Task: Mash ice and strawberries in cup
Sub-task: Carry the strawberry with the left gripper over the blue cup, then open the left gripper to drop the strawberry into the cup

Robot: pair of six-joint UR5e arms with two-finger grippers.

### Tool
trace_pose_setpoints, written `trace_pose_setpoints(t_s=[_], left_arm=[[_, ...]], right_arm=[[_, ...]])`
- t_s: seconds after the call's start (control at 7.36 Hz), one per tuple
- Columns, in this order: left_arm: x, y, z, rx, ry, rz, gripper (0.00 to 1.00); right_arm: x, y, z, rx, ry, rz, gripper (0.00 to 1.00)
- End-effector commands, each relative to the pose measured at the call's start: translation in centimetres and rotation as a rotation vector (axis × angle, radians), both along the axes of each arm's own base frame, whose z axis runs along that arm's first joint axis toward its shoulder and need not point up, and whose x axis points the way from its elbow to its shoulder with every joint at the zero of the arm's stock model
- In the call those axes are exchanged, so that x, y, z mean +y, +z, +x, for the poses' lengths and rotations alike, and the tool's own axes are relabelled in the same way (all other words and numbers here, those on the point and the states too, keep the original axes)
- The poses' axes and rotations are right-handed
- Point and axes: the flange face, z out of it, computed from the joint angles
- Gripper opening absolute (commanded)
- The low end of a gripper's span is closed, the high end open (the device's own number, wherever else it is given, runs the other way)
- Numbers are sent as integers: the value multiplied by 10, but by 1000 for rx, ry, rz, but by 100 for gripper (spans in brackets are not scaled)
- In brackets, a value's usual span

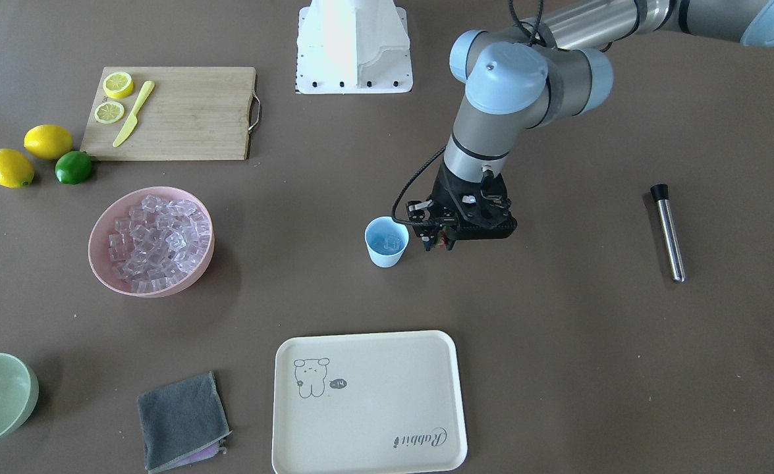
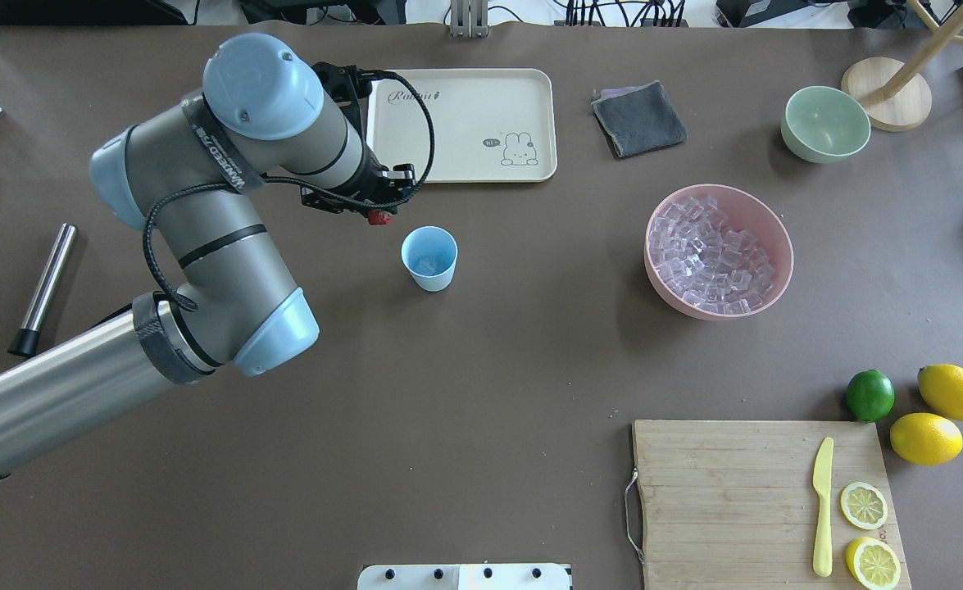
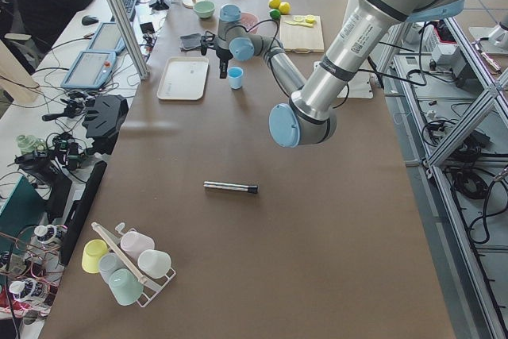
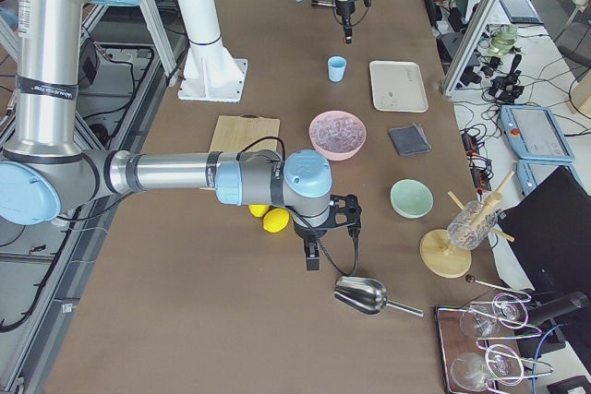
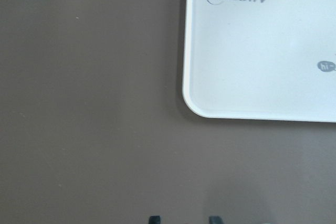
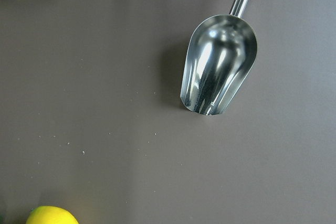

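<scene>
Cup (image 1: 385, 257) stands near the table's middle, just short of the tray (image 5: 252, 51), with an ice (image 1: 156, 240) cube or so inside. The bulk of the ice is heaped in the pink bowl (image 1: 163, 289) toward the robot's right end. Left gripper (image 1: 441, 242) is just beside the cup rim, pinched on the strawberry (image 2: 379, 217), which is not over the opening. The berry shows red in the overhead and front views only. Right gripper (image 4: 312, 257) appears only in the right-side view, near a metal scoop (image 6: 218, 72); can't tell whether its claw is wide or narrow.
</scene>
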Motion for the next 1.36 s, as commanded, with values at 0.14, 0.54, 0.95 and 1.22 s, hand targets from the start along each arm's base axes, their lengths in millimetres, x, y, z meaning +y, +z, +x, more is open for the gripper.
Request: trace_pose_setpoints(t_s=[0.14,0.54,0.95,1.22], left_arm=[[18,-18,36,9,-42,-17,38],[18,-18,36,8,-51,-10,83],[18,-18,29,12,-51,-10,98],[1,72,-50,-45,-24,-39,97]], right_arm=[[1,-4,0,0,0,4,100],[0,-4,0,0,0,6,100],[0,-4,0,0,0,6,100],[0,-5,0,2,0,9,100]])
